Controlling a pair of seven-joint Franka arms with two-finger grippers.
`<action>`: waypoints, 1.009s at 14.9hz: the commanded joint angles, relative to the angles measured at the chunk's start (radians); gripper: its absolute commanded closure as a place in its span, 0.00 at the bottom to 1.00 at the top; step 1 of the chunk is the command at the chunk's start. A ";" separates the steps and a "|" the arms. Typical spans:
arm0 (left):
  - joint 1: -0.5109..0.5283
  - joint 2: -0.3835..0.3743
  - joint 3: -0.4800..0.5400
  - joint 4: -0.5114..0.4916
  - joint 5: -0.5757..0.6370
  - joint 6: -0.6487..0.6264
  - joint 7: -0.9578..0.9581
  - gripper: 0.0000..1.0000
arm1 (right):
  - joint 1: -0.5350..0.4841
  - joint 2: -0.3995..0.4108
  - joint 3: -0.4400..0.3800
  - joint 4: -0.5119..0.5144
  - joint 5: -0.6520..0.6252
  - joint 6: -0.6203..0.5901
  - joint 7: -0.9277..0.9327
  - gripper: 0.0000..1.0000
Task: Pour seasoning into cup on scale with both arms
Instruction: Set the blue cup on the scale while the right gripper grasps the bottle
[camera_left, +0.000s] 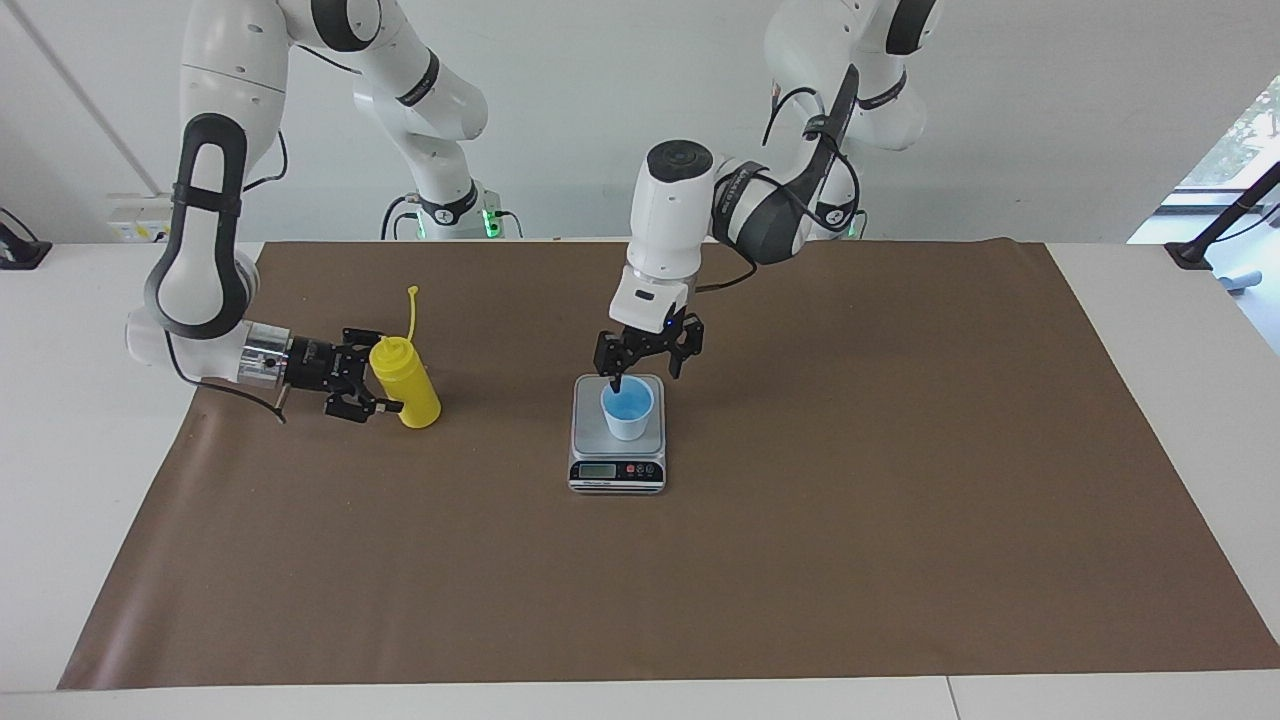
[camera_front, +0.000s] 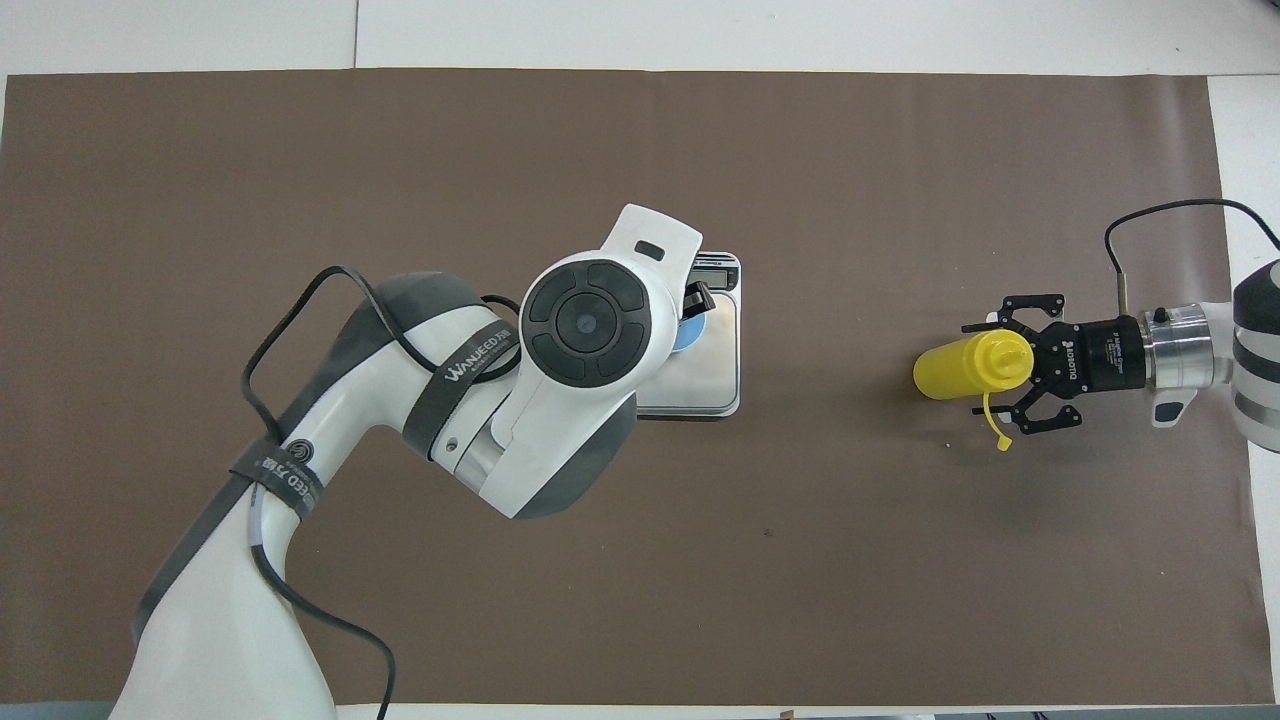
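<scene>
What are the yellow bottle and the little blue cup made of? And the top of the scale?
The yellow bottle looks like soft, matte plastic, one even colour all over. The blue cup seems thin plastic or paper; hard to tell. The scale has a smooth grey top, probably metal.

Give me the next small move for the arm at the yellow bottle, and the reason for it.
Probably close the right gripper on the yellow bottle. Its open fingers already sit around the bottle's body, which stands upright on the brown mat. The cup stands on the scale, and the left gripper hangs open just over it, so gripping the bottle looks like the step before pouring.
</scene>
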 joint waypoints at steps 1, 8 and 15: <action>0.052 -0.107 0.007 -0.128 0.017 -0.018 0.117 0.00 | 0.005 -0.023 0.002 -0.030 0.030 0.030 -0.022 0.00; 0.311 -0.188 0.005 -0.219 0.017 -0.032 0.574 0.00 | 0.006 -0.023 0.002 -0.030 0.036 0.042 -0.019 0.54; 0.484 -0.225 0.016 -0.155 -0.015 -0.122 0.820 0.00 | 0.025 -0.023 0.002 -0.015 0.039 0.044 -0.008 1.00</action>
